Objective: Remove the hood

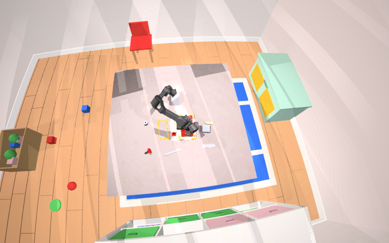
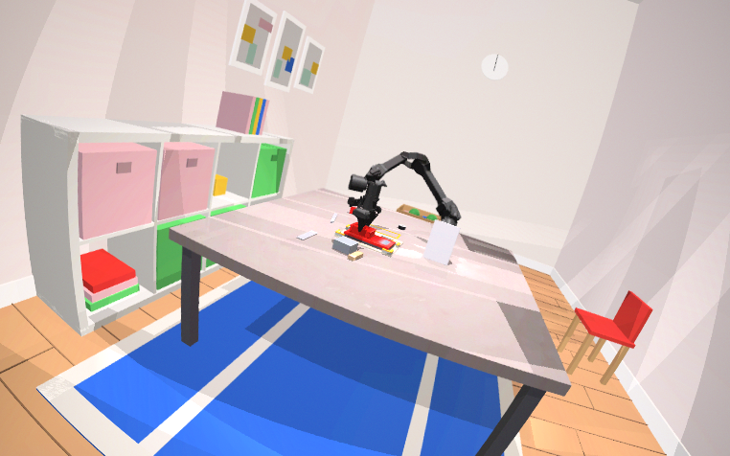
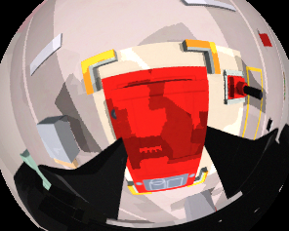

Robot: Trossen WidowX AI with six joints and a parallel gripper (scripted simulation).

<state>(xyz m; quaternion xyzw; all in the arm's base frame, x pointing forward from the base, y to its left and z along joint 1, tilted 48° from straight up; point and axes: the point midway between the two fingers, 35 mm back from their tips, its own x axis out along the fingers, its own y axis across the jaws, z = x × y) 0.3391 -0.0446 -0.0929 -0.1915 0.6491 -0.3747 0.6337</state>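
The red toy car (image 1: 187, 134) (image 2: 383, 242) lies between yellow corner brackets on a cream board (image 1: 174, 128) (image 3: 224, 116). My gripper (image 2: 363, 228) (image 3: 164, 134) points down over it. Its two black fingers stand against the left and right sides of the red hood (image 3: 161, 108), and it is shut on the hood. The hood rests on the car, with no gap visible beneath it. The arm hides much of the car in the top view. The marked area, a yellow outline (image 1: 159, 129) (image 3: 254, 68), lies left of the board in the top view.
A red fixture (image 1: 173, 134) (image 3: 236, 88) with a black peg stands on the board's side toward the outline. A grey block (image 1: 206, 128) (image 2: 345, 244) (image 3: 61, 137) and a tan block (image 1: 208, 122) (image 2: 354, 256) lie on the other side. A white panel (image 2: 441, 241) stands by the arm's base.
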